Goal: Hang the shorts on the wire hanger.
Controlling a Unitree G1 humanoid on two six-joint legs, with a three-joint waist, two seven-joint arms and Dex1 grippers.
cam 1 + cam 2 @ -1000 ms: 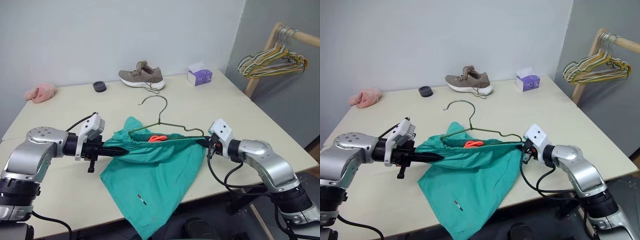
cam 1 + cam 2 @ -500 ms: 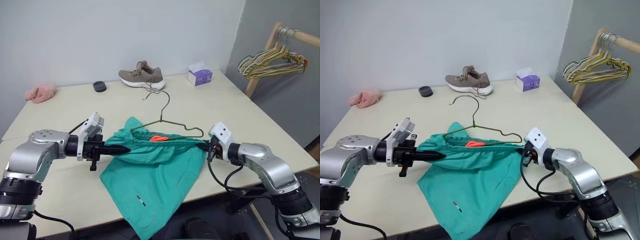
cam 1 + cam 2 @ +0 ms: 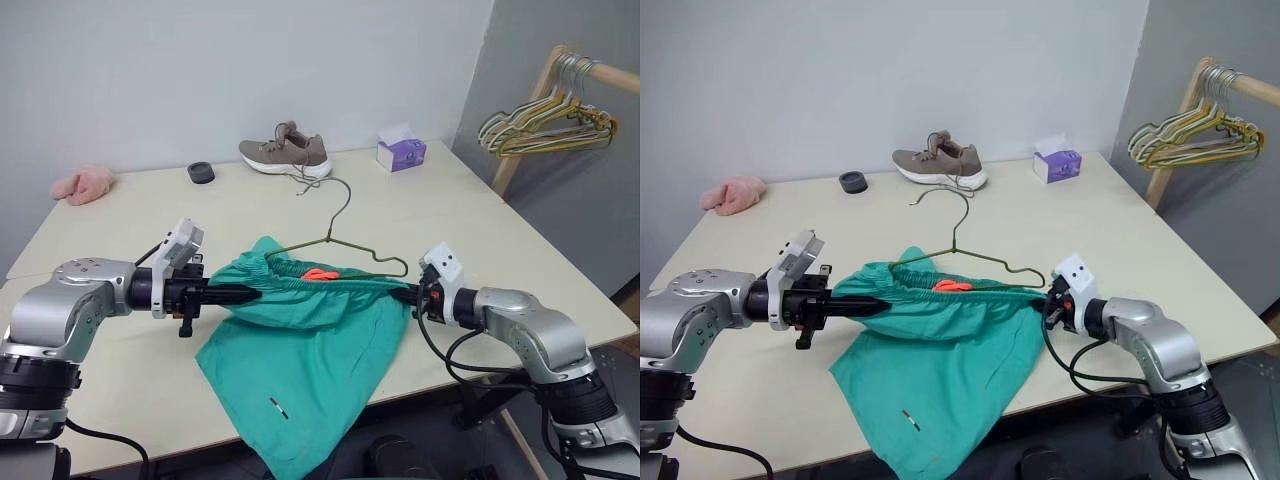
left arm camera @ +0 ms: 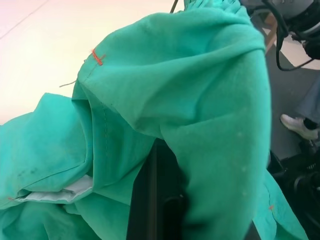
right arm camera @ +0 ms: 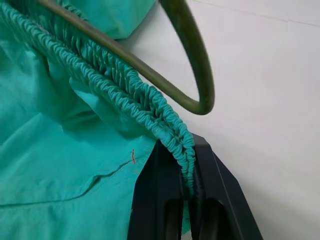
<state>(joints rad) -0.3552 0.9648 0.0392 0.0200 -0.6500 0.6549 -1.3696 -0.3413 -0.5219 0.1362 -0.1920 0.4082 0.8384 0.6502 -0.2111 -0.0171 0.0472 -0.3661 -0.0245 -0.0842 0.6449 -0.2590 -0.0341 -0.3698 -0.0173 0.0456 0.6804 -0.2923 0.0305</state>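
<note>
The teal shorts (image 3: pixel 300 340) are stretched by their waistband between my two grippers, and the legs hang over the table's front edge. My left gripper (image 3: pixel 250 292) is shut on the left end of the waistband, its fingers (image 4: pixel 150 200) wrapped in cloth. My right gripper (image 3: pixel 412 293) is shut on the gathered elastic at the right end, which the right wrist view shows pinched between the fingers (image 5: pixel 155 200). The olive wire hanger (image 3: pixel 335 235) lies partly in the open waistband with its hook pointing away. Its right bend (image 5: pixel 197 60) sits beside my right gripper, and its lower bar shows along the waistband.
On the far side of the table (image 3: pixel 450 210) lie a tan shoe (image 3: pixel 285 152), a purple tissue box (image 3: pixel 401 152), a black ring (image 3: pixel 201 172) and a pink fluffy cloth (image 3: pixel 82 184). A wooden rack with a bunch of hangers (image 3: pixel 540 125) stands at the right.
The hanger's hook has swung to the right and farther away. Both wrists have rolled a little while keeping the waistband stretched; the grips are unchanged.
</note>
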